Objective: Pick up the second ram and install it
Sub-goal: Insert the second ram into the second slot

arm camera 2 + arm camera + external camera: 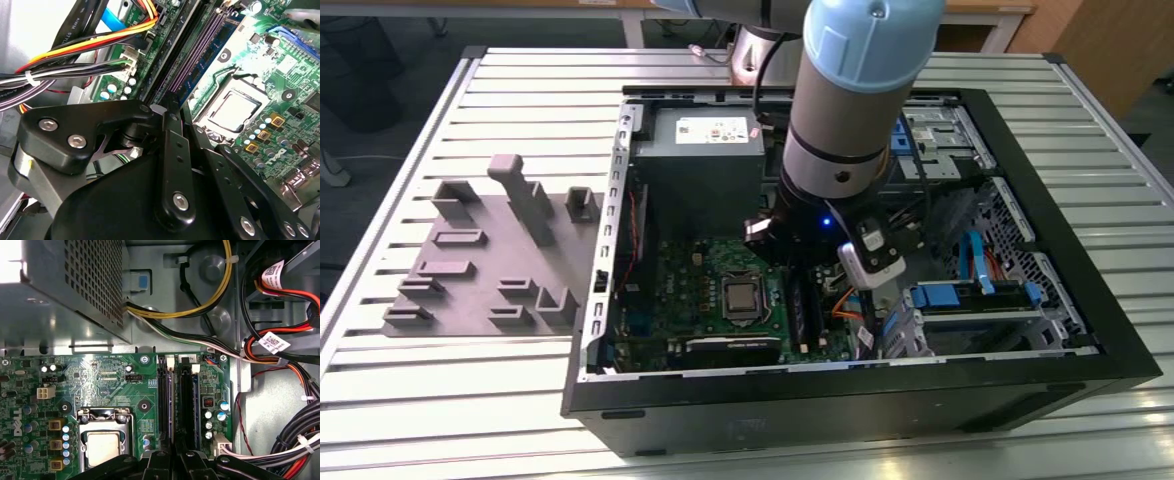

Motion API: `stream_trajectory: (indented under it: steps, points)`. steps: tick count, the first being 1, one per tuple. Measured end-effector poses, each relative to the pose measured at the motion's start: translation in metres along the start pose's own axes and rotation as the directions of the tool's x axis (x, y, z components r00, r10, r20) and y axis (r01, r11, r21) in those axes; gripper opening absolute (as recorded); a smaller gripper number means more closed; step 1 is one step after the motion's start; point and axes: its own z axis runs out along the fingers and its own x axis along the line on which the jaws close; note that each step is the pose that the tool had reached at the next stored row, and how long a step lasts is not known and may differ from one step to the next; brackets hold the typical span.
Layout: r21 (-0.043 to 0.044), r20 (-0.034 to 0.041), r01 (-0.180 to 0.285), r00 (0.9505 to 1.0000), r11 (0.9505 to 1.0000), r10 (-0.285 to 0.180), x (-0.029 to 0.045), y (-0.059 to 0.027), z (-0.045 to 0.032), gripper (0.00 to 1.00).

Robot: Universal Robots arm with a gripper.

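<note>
The gripper [175,452], fingers drawn nearly together on the edge of the second ram [170,405], sits low at the frame's bottom, pressing the stick down into its motherboard [100,385] slot. Beyond, bundled cables [200,335] and the power supply [70,285] crowd the upper frame, leaving little room.

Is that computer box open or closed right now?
Open: the computer case has no side cover on, so the motherboard shows and the arm reaches inside.
</note>
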Motion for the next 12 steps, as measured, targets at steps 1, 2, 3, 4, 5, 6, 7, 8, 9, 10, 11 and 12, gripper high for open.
stream_trajectory:
  steps: [1, 2, 3, 4, 5, 6, 7, 8, 9, 10, 11, 12]
  points:
    - [0.0, 0.0, 0.0, 1.0, 1.0, 0.0, -0.0001, 0.0, 0.0001, 0.14]
    - [0.0, -0.0001, 0.0, 1.0, 1.0, 0.0, -0.0001, -0.0001, 0.0002, 0.14]
    - [0.0001, -0.0001, 0.0, 1.0, 1.0, 0.0, -0.0001, -0.0001, 0.0003, 0.14]
    - [0.0, -0.0001, 0.0, 1.0, 1.0, 0.0, -0.0001, -0.0001, 0.0005, 0.14]
    - [0.0, -0.0001, 0.0, 1.0, 1.0, 0.0, -0.0002, -0.0001, 0.0007, 0.14]
    - [0.0001, -0.0001, 0.0, 1.0, 1.0, 0.0, -0.0002, -0.0001, 0.0008, 0.14]
    - [0.0001, -0.0001, 0.0, 1.0, 1.0, 0.0, -0.0002, -0.0001, 0.001, 0.14]
    - [0.0001, -0.0001, 0.0, 1.0, 1.0, 0.0, -0.0002, -0.0001, 0.0011, 0.14]
    - [0.0001, -0.0001, 0.0, 1.0, 1.0, 0.0, -0.0002, -0.0001, 0.0013, 0.14]
    - [0.0, -0.0001, 0.0, 1.0, 1.0, 0.0, -0.0002, -0.0001, 0.0015, 0.14]
    - [-0.0001, -0.0001, 0.0, 1.0, 1.0, 0.0, -0.0002, -0.0001, 0.0018, 0.14]
    - [0.0001, -0.0001, 0.0, 1.0, 1.0, 0.0, -0.0002, -0.0001, 0.0019, 0.14]
